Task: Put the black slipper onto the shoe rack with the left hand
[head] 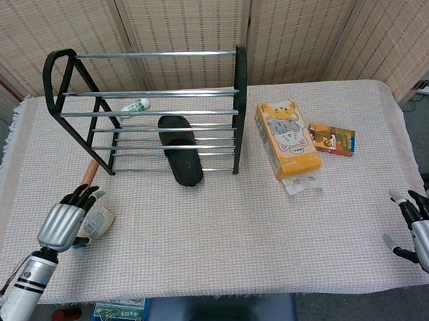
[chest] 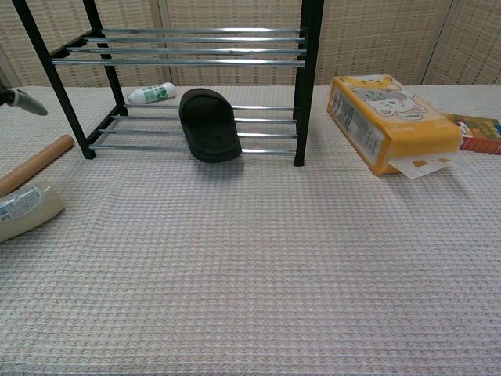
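The black slipper (head: 179,149) (chest: 208,124) lies on the lower bars of the black shoe rack (head: 53,75) (chest: 309,78), its heel end sticking out past the front bar toward me. My left hand (head: 65,217) is at the table's left front, far from the slipper, holding nothing, its fingers spread over a cream bottle (head: 97,222). In the chest view only a fingertip (chest: 27,103) of it shows at the left edge. My right hand (head: 425,225) hovers at the table's right front corner, fingers apart and empty.
A wooden rolling pin (head: 88,174) (chest: 33,164) and the cream bottle (chest: 22,210) lie left of the rack. A small white bottle (head: 135,105) (chest: 152,93) lies behind it. An orange cat-print box (head: 287,138) (chest: 389,120) and a small colourful box (head: 333,138) sit to the right.
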Controlling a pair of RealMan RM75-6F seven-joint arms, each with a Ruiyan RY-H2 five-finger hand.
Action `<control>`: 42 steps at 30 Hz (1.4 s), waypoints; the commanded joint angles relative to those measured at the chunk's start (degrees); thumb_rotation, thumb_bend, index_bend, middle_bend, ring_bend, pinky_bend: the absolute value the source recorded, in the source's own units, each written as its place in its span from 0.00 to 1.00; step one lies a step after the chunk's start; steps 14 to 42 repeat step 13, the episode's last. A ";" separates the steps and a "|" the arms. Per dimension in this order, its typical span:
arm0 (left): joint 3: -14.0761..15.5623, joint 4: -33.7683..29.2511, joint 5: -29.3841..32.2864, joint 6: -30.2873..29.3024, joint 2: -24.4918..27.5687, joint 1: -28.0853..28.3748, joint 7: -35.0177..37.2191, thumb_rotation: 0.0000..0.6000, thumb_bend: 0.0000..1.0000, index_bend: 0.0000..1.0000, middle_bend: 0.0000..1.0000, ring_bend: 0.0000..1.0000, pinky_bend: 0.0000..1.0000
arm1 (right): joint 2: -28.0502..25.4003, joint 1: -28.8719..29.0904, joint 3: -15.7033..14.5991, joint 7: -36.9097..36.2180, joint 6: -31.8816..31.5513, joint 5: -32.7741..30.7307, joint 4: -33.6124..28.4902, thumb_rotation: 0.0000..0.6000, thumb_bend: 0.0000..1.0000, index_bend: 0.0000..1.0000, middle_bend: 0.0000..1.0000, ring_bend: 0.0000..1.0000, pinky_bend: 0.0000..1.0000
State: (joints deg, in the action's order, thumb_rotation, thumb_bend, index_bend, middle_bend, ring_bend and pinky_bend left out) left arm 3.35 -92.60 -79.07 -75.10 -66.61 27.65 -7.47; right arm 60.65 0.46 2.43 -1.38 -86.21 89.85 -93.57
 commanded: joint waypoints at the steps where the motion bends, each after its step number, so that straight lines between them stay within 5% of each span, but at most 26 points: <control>1: -1.74 0.61 5.04 -4.16 -0.36 -5.16 5.48 1.00 0.17 0.20 0.15 0.10 0.29 | 0.73 1.41 -0.27 -0.61 0.75 1.85 0.83 1.00 0.29 0.07 0.21 0.11 0.11; 13: -2.20 1.19 5.83 -12.45 -2.53 -15.61 9.64 1.00 0.17 0.22 0.15 0.10 0.29 | 4.65 4.01 0.32 -0.01 2.62 1.73 2.76 1.00 0.29 0.07 0.21 0.11 0.12; 42: -2.20 1.19 5.83 -12.45 -2.53 -15.61 9.64 1.00 0.17 0.22 0.15 0.10 0.29 | 4.65 4.01 0.32 -0.01 2.62 1.73 2.76 1.00 0.29 0.07 0.21 0.11 0.12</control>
